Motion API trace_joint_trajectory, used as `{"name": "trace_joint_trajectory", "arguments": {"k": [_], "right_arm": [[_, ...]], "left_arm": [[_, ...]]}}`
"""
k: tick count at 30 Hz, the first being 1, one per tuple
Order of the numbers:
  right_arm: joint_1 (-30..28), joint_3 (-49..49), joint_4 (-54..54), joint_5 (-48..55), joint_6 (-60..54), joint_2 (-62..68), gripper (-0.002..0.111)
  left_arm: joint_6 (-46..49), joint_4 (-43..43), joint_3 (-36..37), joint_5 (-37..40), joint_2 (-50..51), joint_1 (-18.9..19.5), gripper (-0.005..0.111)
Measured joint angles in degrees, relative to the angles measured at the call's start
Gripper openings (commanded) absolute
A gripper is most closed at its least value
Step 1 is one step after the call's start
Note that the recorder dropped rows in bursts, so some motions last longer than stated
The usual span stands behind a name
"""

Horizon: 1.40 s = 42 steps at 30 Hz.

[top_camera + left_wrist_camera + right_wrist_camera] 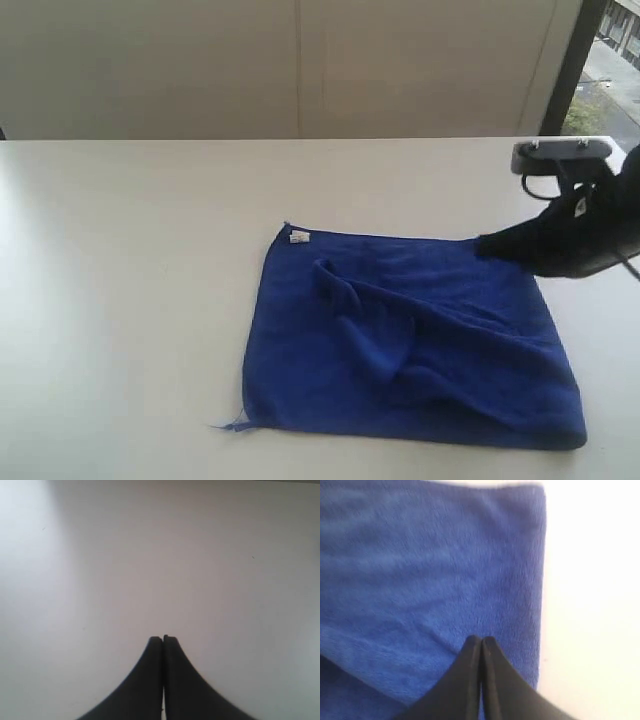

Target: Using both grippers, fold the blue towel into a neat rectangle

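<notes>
Blue towel (400,340) lies rumpled on the table (130,300); we find right claw (481,639) pressed together over its far right corner, presumably positioning to grasp, left claw (163,639) likewise closed, off the towel.

Plain office-like room: bare white table (120,300), pale wall panels (300,70), window (620,70)

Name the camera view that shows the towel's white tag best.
Exterior view: the white tag shows at the blue towel's far-left corner. Right wrist view shows towel but no tag; left wrist view shows neither.
</notes>
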State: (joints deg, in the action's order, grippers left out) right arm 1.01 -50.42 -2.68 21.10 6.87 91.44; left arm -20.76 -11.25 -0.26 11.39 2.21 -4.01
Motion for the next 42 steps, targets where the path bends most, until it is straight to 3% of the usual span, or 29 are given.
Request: {"name": "trace_joint_trajectory", "arguments": {"k": [9,15,21,42], "right_arm": [[0.0,-0.6,3.0,4.3,-3.3,-5.4,0.000],[0.4,-0.7,6.7,4.3,-6.9,2.3,0.000],[1.2,-1.9,8.2,-2.2,-8.5,8.9,0.000],[1.2,-18.3,5.5,-4.7,-8.5,25.6,0.000]], "left_arm": [[0.0,0.0,0.0,0.0,0.0,0.0,0.000],[0.0,0.0,0.0,0.0,0.0,0.0,0.000],[0.0,0.0,0.0,0.0,0.0,0.0,0.000],[0.0,0.0,0.0,0.0,0.0,0.0,0.000]]}}
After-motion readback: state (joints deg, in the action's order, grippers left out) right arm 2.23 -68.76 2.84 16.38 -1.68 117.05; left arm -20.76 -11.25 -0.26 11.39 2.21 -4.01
